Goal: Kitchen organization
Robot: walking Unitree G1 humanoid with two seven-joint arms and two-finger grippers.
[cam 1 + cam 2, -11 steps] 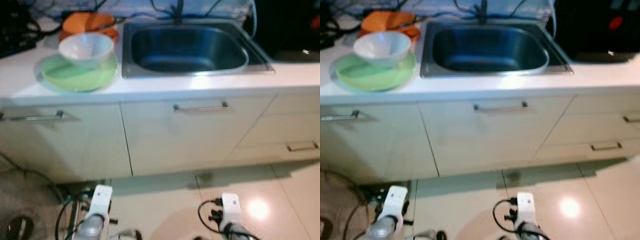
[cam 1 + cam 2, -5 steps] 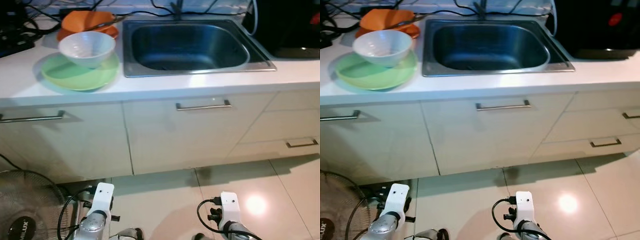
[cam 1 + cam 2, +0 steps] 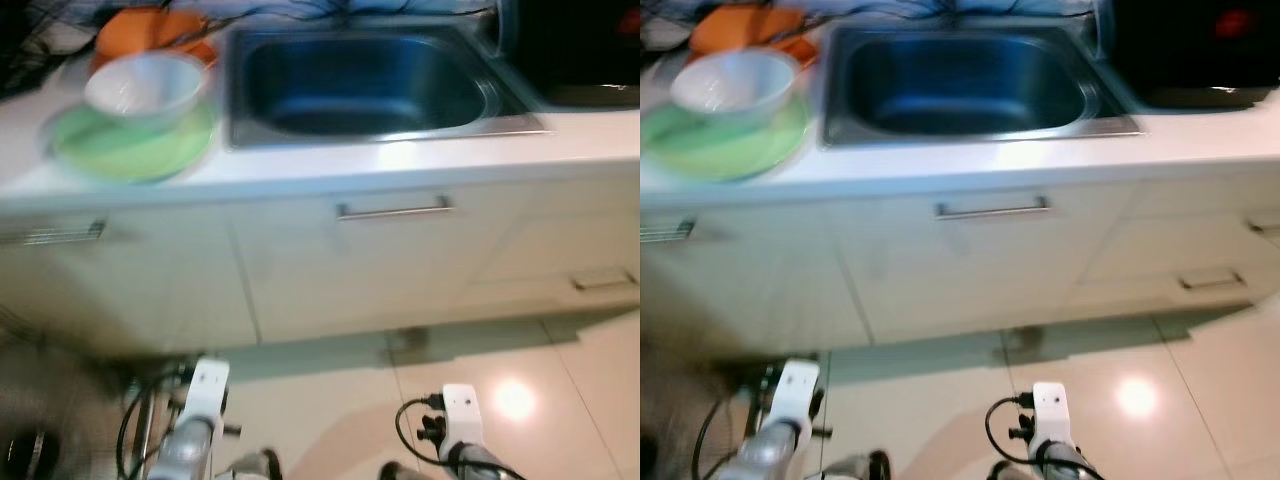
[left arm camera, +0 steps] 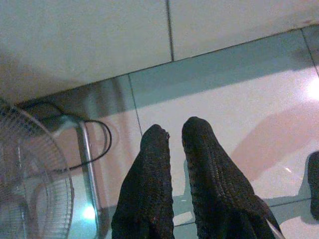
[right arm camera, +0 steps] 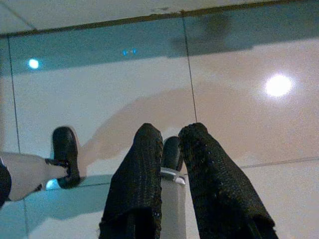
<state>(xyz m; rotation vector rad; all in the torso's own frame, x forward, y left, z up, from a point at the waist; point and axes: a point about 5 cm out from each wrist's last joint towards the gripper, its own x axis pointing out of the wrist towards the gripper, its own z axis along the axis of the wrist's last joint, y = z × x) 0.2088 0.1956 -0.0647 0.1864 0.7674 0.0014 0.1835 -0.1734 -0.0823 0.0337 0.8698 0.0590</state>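
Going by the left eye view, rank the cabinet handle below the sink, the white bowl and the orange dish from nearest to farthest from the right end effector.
From the right end effector, hanging low over the floor:
1. Cabinet handle, on the cabinet front just below the sink.
2. White bowl, up on the counter's left, on the green plate.
3. Orange dish, behind the bowl, at the back.

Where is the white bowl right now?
The white bowl sits on the green plate on the counter, left of the steel sink, with an orange dish just behind it.

fan (image 4: 30, 199) on tiled floor (image 4: 239, 99) | dark appliance (image 3: 1195, 45) right of counter
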